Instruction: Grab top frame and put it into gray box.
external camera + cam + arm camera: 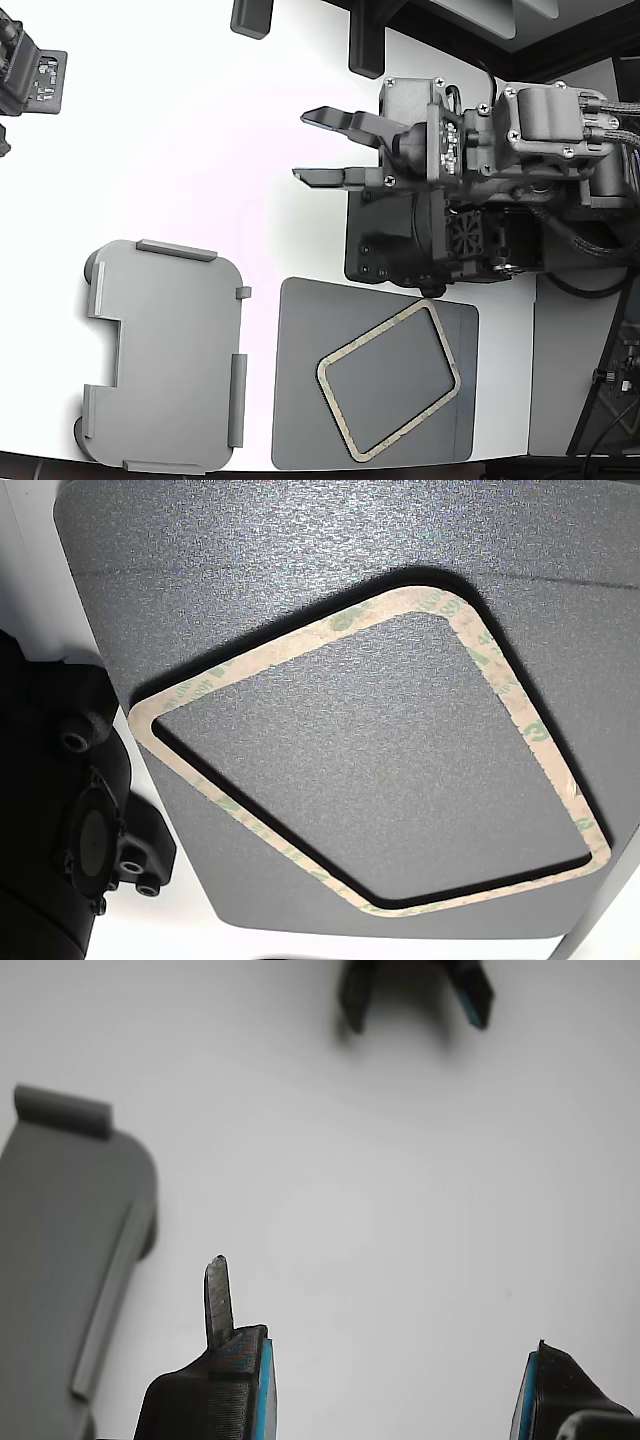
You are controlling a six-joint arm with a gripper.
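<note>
On the dark mat [300, 420], at about five o'clock from the gripper [325, 148] in the exterior view, lies the top frame [389, 394], flat, untouched, its long axis tilted toward one or two o'clock. The gripper hangs over bare white tabletop [200, 150] with jaws spread wide and nothing between them. At about seven o'clock from it sits the gray box [165, 355], well apart from the frame, with a strip of tabletop between box and mat. A second arm's gripper [415, 990] shows at the far edge of the wrist view; this arm looks nearer the frame. Room around it seems ample.
</note>
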